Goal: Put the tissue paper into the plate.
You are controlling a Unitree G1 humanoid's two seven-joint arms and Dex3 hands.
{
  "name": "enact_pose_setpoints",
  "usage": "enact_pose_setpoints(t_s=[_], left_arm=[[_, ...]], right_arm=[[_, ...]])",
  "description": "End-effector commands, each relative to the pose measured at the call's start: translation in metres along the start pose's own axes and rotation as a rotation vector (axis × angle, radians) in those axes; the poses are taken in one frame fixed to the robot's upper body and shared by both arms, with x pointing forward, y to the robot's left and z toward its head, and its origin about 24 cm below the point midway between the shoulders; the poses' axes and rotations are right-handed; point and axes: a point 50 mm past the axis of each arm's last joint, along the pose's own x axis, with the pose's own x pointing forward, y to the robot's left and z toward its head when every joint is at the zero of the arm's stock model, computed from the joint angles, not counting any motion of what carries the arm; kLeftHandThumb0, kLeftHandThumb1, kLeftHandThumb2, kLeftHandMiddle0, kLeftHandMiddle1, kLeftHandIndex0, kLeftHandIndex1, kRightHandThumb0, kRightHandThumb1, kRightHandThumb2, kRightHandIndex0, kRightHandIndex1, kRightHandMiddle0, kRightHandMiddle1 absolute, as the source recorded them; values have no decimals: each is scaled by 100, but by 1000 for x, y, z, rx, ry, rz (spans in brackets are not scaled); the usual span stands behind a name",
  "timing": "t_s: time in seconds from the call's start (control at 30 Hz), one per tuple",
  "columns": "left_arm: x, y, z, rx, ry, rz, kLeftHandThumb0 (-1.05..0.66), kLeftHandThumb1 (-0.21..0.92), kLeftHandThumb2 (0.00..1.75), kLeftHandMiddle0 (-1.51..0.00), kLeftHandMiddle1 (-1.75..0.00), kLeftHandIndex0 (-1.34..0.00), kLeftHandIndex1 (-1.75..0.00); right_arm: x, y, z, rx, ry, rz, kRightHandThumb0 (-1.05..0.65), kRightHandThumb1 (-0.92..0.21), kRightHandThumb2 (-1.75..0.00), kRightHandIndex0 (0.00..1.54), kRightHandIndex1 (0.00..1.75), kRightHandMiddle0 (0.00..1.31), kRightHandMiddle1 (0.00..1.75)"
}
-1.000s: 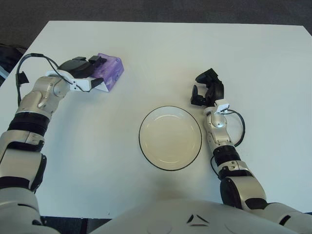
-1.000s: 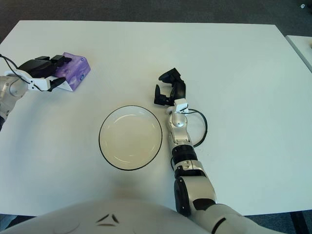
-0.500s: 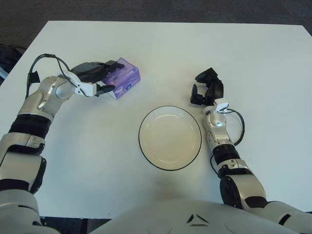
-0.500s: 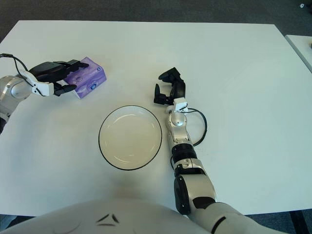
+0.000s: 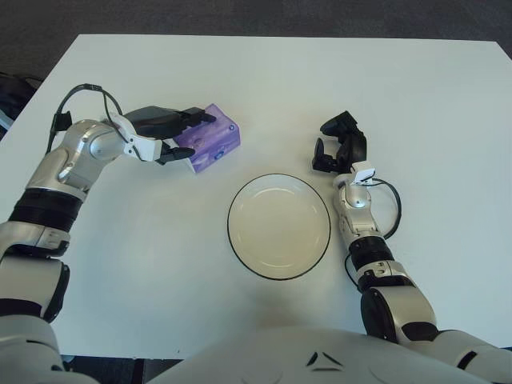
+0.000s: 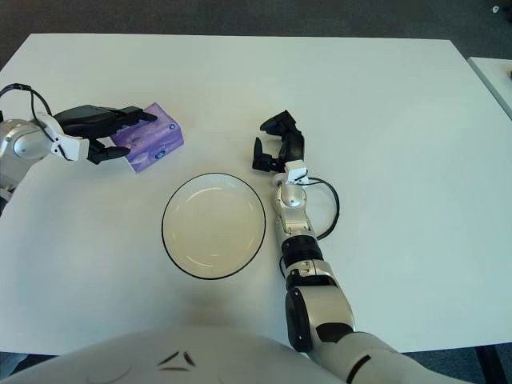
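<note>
One tissue pack (image 5: 211, 139) | clamped between left hand (image 5: 164, 134) fingers | up-left of plate (image 5: 237, 244)

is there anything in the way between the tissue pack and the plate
Nothing visible is. The left hand grips the purple tissue pack up and to the left of the plate, with only bare white table between them. The right hand shows beyond the plate's right rim, off that path.
</note>
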Motion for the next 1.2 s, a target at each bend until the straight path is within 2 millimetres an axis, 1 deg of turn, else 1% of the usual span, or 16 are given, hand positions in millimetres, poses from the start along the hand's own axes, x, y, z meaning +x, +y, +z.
enact_pose_setpoints(t_s=[0.0, 0.1, 0.33, 0.5, 0.6, 0.77, 0.83, 0.9, 0.97, 1.07, 1.17], left_arm=[[-4, -24, 1, 14, 15, -148, -88, 92, 91, -39, -7, 0, -70], [-5, -22, 0, 35, 26, -148, -89, 92, 92, -40, -7, 0, -69], [-6, -19, -2, 81, 49, -110, -91, 92, 96, -48, -10, 0, -75], [-6, -14, -9, 128, 81, -47, -91, 92, 98, -53, -12, 0, -79], [-7, -10, -14, 146, 82, 50, -91, 92, 98, -53, -12, 0, -81], [-8, -4, -17, 124, 68, 219, -88, 92, 96, -49, -8, 0, -80], [-11, 6, -17, 118, 61, 278, -87, 92, 94, -46, -7, 0, -80], [-16, 20, -11, 120, 47, 339, -86, 92, 93, -43, -5, 0, -79], [-20, 28, -7, 117, 48, 383, -86, 92, 91, -40, -3, 0, -74], [-18, 24, -9, 103, 68, 403, -88, 92, 88, -37, -1, 0, -68], [-17, 26, -8, 91, 84, 412, -91, 92, 86, -34, 0, 0, -62]], right_arm=[[-80, -24, -88, -65, 490, -62, -1, -15, -145, 75, 175, 60, 154], [-80, -25, -89, -63, 490, -62, -1, -15, -145, 75, 175, 61, 154], [-80, -25, -89, -73, 494, -64, -1, -15, -145, 75, 175, 61, 154], [-80, -25, -90, -76, 495, -63, -1, -16, -145, 75, 175, 59, 155], [-81, -25, -90, -72, 498, -61, -1, -16, -145, 75, 175, 59, 156], [-81, -26, -91, -72, 503, -58, -1, -16, -145, 75, 175, 59, 156], [-81, -26, -91, -72, 503, -57, -1, -16, -145, 75, 175, 59, 157], [-81, -26, -91, -73, 504, -59, -1, -16, -145, 75, 175, 59, 157], [-81, -27, -91, -76, 505, -61, -1, -16, -145, 75, 175, 59, 157], [-81, -27, -92, -79, 507, -61, -1, -16, -145, 75, 175, 59, 156], [-80, -27, -92, -83, 510, -60, -1, -16, -145, 75, 175, 59, 156]])
